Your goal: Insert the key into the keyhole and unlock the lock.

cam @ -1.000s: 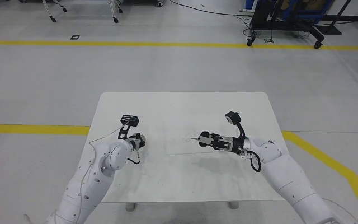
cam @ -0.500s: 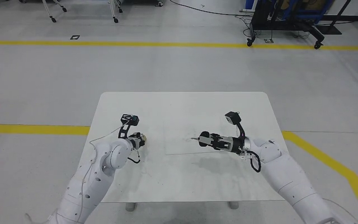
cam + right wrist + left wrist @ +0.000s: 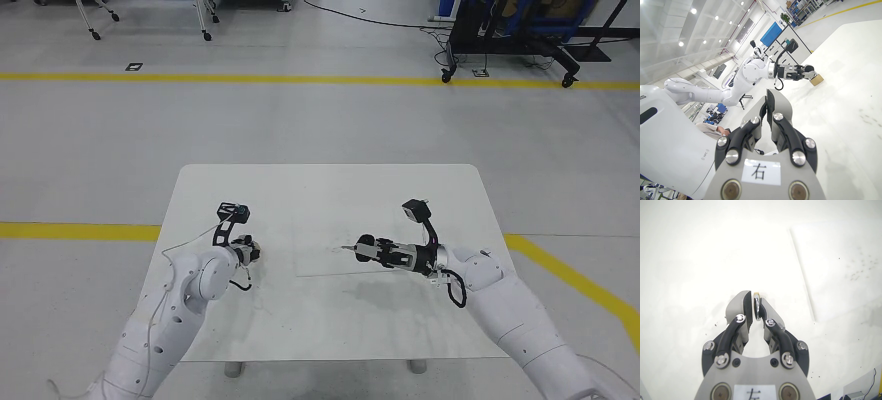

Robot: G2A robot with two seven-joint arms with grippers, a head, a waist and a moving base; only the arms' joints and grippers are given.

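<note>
A brass padlock [image 3: 817, 80] stands on the white table [image 3: 330, 190], left of centre. My left gripper [image 3: 755, 296] is nearly closed around its silver shackle [image 3: 757, 310], and a sliver of the brass body [image 3: 756, 293] shows past the fingertips. The top view has this gripper [image 3: 255, 248] low over the table. My right gripper [image 3: 362, 247] hovers right of centre, pointing toward the padlock, shut on a thin silver key [image 3: 347, 247] whose tip sticks out toward the lock. In the right wrist view its pads [image 3: 770, 98] are pressed together, hiding the key. A wide gap separates key and padlock.
A thin straight seam [image 3: 802, 275] runs across the tabletop between the two grippers. Faint dark scuffs [image 3: 866, 117] mark the surface near the right arm. The table's edges lie well away from both grippers.
The left arm has shifted very slightly with the padlock between its fingers, not yet clamped. The right arm has kept still.
</note>
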